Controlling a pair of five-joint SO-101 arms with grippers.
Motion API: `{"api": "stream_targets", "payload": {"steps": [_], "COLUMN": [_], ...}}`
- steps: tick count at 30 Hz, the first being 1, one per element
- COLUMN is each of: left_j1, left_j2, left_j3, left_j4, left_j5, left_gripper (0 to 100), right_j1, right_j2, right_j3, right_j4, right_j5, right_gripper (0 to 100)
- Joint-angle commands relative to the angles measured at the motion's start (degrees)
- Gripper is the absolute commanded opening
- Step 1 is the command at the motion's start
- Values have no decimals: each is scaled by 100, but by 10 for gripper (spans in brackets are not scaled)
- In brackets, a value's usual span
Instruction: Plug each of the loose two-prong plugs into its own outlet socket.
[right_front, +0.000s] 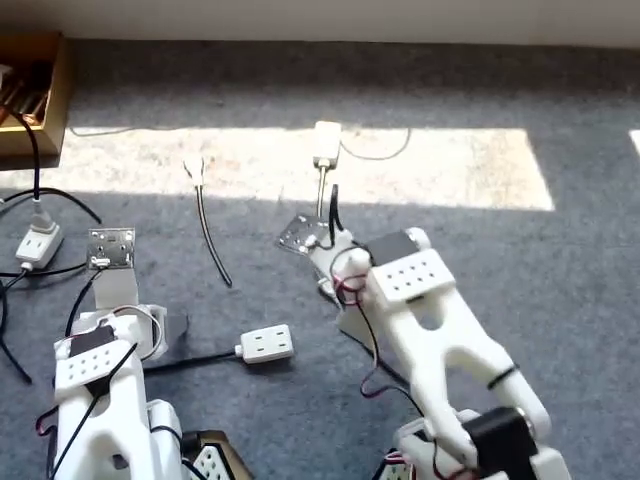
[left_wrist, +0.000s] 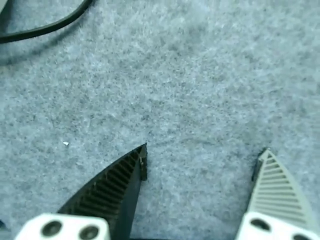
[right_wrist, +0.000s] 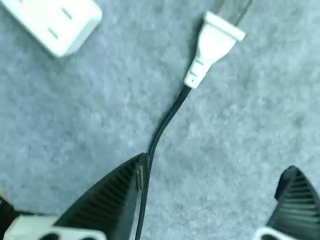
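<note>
A white two-prong plug (right_wrist: 215, 42) lies on the grey carpet, its black cord (right_wrist: 162, 125) running back beside one finger of my open right gripper (right_wrist: 217, 172). A white outlet socket (right_wrist: 55, 22) lies just beyond it. From above, this plug (right_front: 322, 185) sits between that socket (right_front: 326, 142) and the right gripper (right_front: 305, 236). A second loose plug (right_front: 195, 170) with a black cord lies farther left. Another white outlet socket (right_front: 267, 343) rests at the back, in the sunlight. My left gripper (left_wrist: 204, 152) is open over bare carpet, seen from above at the left (right_front: 110, 250).
At the far left, an outlet (right_front: 38, 243) has a plug in it, with black cables around it. A wooden box (right_front: 35, 95) stands at the back left corner. A black cable (left_wrist: 45, 27) crosses the carpet beyond the left gripper. Sunlight falls across the far carpet.
</note>
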Motion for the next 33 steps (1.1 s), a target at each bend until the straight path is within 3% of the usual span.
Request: {"api": "stream_targets", "payload": {"steps": [1, 7, 29, 33], "left_j1": [154, 154, 154, 154], "left_j2": [-22, -22, -22, -22], "left_j3": [13, 13, 13, 13], "left_j4": [-53, -62, -62, -53], "left_j5": [-44, -44, -44, -44], "left_gripper": [344, 344, 344, 344], "right_j1": [-119, -127, -673, -664], "right_j2": [1147, 2563, 2923, 2905], "right_j3": [-1200, -2070, -1842, -1648], "right_j4": [-514, -558, -831, -980], "right_j5": [-589, -1969, -2022, -2365], "right_gripper": [385, 366, 241, 201]}}
